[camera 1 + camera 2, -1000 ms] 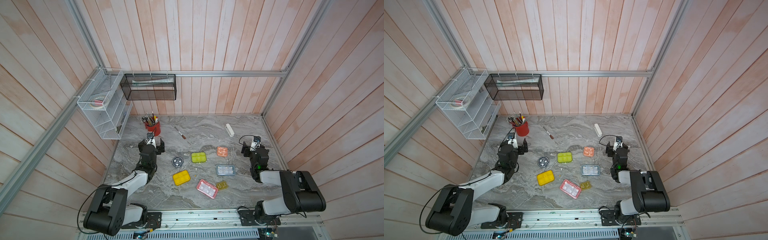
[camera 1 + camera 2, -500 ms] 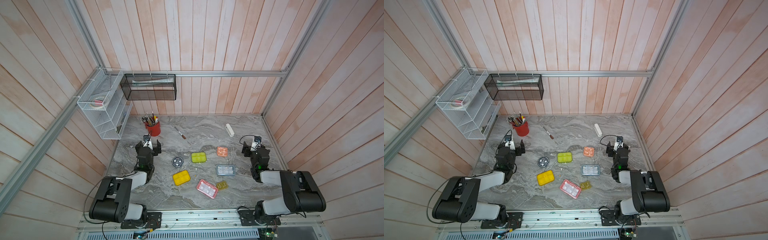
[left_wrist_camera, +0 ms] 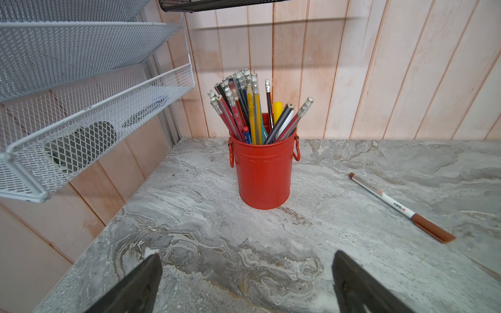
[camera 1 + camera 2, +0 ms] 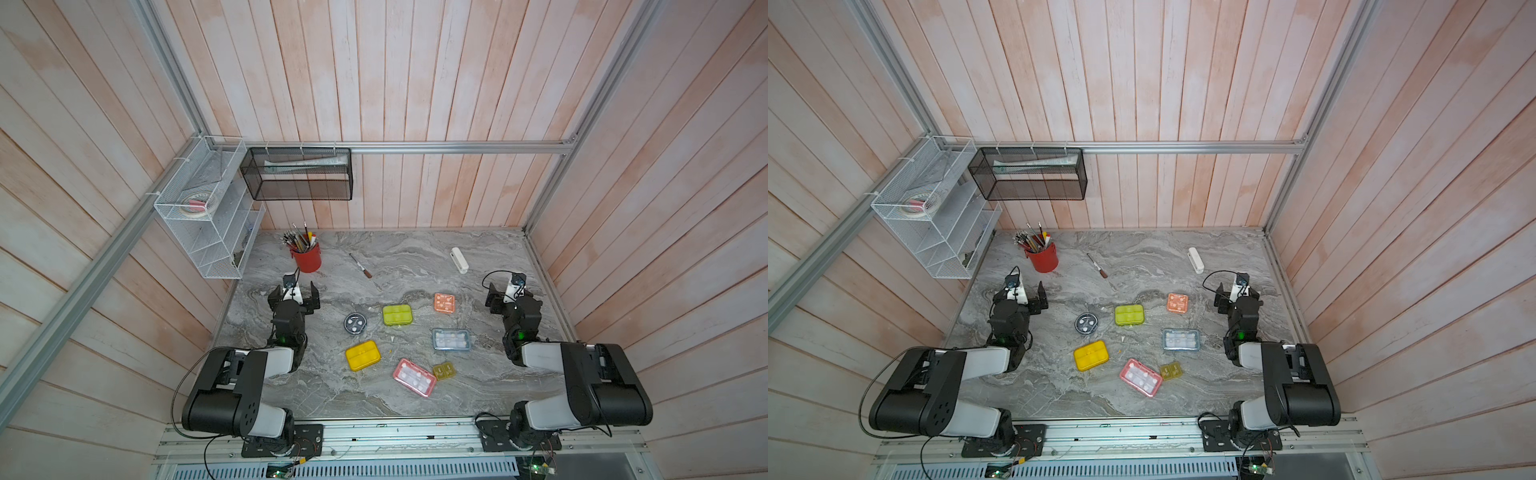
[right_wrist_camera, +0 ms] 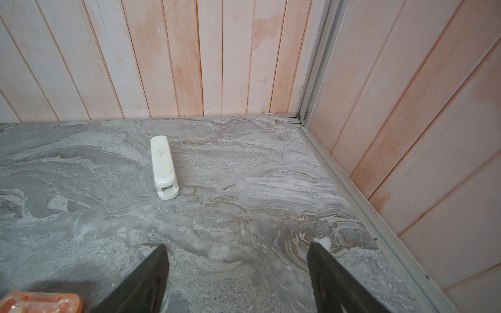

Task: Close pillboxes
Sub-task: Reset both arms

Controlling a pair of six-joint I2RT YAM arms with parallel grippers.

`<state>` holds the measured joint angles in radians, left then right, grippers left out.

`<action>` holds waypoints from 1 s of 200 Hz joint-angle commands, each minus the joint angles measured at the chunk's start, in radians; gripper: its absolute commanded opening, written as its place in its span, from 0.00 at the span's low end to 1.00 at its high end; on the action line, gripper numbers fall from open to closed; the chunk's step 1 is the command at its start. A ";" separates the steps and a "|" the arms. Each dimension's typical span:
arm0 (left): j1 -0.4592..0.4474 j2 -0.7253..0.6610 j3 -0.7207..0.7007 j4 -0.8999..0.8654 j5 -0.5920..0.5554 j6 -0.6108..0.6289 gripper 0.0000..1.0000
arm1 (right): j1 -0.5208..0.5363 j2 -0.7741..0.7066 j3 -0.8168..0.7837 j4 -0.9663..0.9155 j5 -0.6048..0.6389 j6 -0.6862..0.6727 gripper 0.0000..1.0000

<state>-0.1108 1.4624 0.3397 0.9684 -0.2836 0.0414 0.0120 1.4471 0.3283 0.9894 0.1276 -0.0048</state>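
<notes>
Grippers are both gaping wide and empty, clear of every case. The left gripper [image 4: 294, 291] is hovering at the table's left side, facing the red metal cup of pencils [image 3: 264, 173], with the brown-capped white pen [image 3: 401, 208] lying off to one side. Nearest it toward the middle is sitting the dark round pillbox [image 4: 355, 323], then the yellow rectangular pillbox [image 4: 363, 355], the lime-green rectangular pillbox [image 4: 397, 314], the pink clear-lidded pillbox [image 4: 414, 377], the small amber pillbox [image 4: 444, 370] close against the pink one, the orange square pillbox [image 4: 444, 302] and the blue-grey clear-lidded pillbox [image 4: 451, 339]. The right gripper [image 4: 508, 291] is hanging near the right wall, the orange case being closest to it, and the white oblong plastic bar [image 5: 163, 168] is lying ahead of it. Since a second ago the left arm is folding back toward its base, elbow drawn in, while the right arm and all the cases are staying put. The grey marble-patterned tabletop [image 4: 415, 249] is lying bare along the front edge and across the back between pen and bar; wooden plank walls [image 4: 374, 83] are closing in three sides.
</notes>
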 commanded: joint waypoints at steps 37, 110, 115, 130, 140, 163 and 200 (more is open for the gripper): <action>0.011 0.035 -0.024 0.083 -0.029 -0.020 1.00 | -0.010 -0.010 -0.025 0.055 -0.015 0.012 0.82; 0.080 0.052 0.004 0.038 0.015 -0.094 1.00 | -0.011 0.007 -0.036 0.092 -0.039 0.006 0.82; 0.080 0.052 0.004 0.038 0.017 -0.094 1.00 | -0.010 0.006 -0.038 0.095 -0.040 0.005 0.81; 0.080 0.050 0.001 0.041 0.017 -0.095 1.00 | -0.010 0.007 -0.040 0.105 -0.049 -0.001 0.81; 0.079 0.050 -0.004 0.048 0.020 -0.094 1.00 | -0.011 0.009 -0.041 0.109 -0.051 -0.001 0.81; 0.080 0.074 -0.072 0.183 0.147 -0.044 1.00 | -0.010 0.014 -0.054 0.133 -0.072 -0.010 0.81; 0.086 0.089 -0.070 0.193 0.173 -0.043 1.00 | -0.011 0.004 -0.106 0.211 -0.112 -0.029 0.82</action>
<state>-0.0326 1.5414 0.2749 1.1080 -0.1642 -0.0181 0.0055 1.4498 0.2558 1.1217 0.0528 -0.0143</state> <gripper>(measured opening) 0.998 0.815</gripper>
